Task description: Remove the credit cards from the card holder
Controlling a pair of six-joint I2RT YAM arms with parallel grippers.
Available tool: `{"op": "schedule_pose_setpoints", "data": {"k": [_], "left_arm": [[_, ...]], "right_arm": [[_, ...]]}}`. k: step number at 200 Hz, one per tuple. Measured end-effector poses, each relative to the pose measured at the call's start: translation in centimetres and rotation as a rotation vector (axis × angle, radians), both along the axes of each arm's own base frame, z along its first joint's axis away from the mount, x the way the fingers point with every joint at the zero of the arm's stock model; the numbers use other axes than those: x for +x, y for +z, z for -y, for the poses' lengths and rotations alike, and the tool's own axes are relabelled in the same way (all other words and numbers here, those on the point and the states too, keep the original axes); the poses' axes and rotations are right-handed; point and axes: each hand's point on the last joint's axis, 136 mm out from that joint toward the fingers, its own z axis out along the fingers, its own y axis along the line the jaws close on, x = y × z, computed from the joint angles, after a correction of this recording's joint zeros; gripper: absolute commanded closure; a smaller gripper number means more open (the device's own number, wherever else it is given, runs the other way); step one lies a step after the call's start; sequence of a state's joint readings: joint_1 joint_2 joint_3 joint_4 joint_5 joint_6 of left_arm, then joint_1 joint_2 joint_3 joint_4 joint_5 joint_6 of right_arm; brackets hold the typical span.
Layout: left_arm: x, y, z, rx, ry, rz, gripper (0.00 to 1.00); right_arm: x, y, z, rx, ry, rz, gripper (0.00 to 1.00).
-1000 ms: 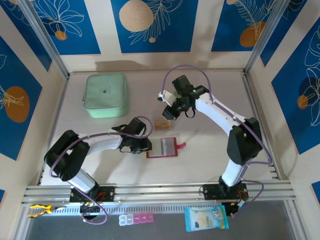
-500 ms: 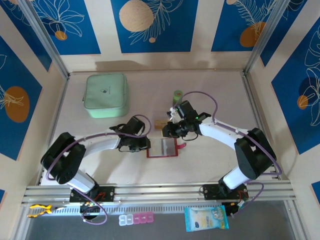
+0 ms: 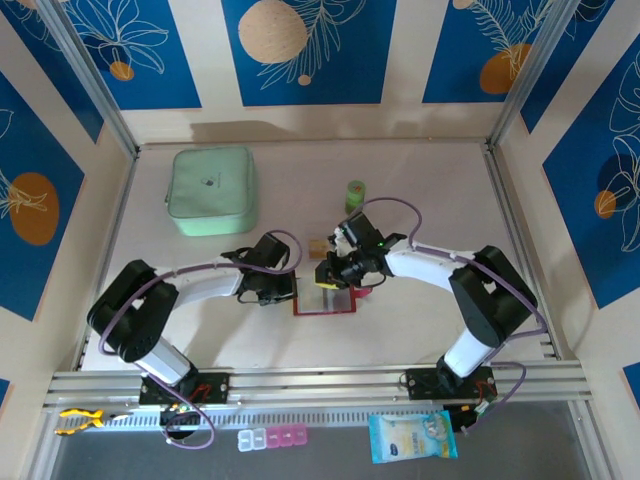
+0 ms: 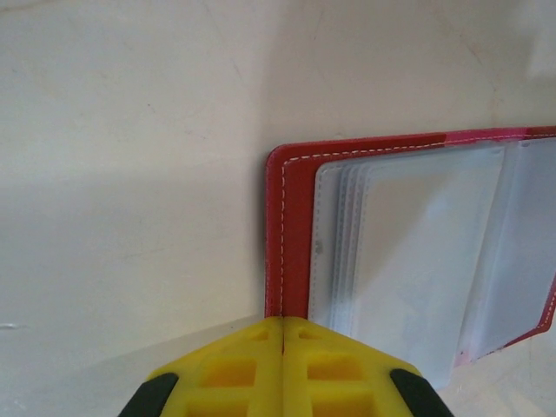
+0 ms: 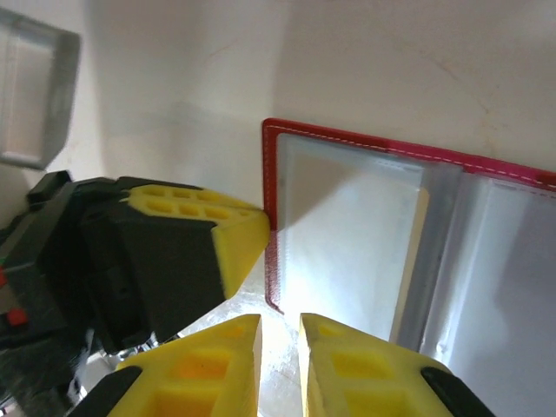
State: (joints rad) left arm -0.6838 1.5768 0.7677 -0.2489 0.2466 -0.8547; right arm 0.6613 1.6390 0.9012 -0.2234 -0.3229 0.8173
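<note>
- Your card holder lies open on the table, clear pockets up, with both grippers at it. A beige card edge shows in one pocket.
- A small clear box lies just behind the holder. A mint-green pouch and a small green cylinder sit well apart from it.
- Your left gripper reaches in low from the left, jaws clenched, tip at the holder's red edge.
- Your right gripper hangs over the holder, jaws a slit apart, grasping nothing.
</note>
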Motion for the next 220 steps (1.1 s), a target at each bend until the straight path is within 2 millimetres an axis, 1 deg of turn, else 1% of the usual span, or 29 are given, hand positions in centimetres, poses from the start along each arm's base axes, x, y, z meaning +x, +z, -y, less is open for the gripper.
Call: {"op": "schedule_pose_setpoints", "data": {"k": [22, 35, 72, 126, 175, 220], "left_arm": [[-0.1, -0.2, 0.0, 0.002, -0.001, -0.008, 0.96], [-0.1, -0.3, 0.0, 0.001, -0.001, -0.011, 0.96], [-0.1, -0.4, 0.0, -0.001, -0.001, -0.014, 0.96], [0.0, -0.4, 0.0, -0.004, 0.001, -0.018, 0.96], [0.0, -0.4, 0.0, -0.01, 0.002, -0.024, 0.96], [0.0, -0.4, 0.0, -0.011, 0.003, -0.025, 0.96]], "right_arm": [[-0.4, -1.4, -0.1, -0.029, 0.003, -0.04, 0.74], [-0.5, -1.8, -0.3, -0.045, 0.008, -0.053, 0.72], [-0.4, -2.1, -0.8, -0.056, 0.018, -0.063, 0.73], [-0.8, -3.6, -0.5, -0.089, 0.018, -0.103, 0.75], [-0.6, -3.7, -0.1, -0.103, 0.008, -0.098, 0.76], [-0.3, -3.8, 1.3, -0.122, -0.02, -0.103, 0.76]]}}
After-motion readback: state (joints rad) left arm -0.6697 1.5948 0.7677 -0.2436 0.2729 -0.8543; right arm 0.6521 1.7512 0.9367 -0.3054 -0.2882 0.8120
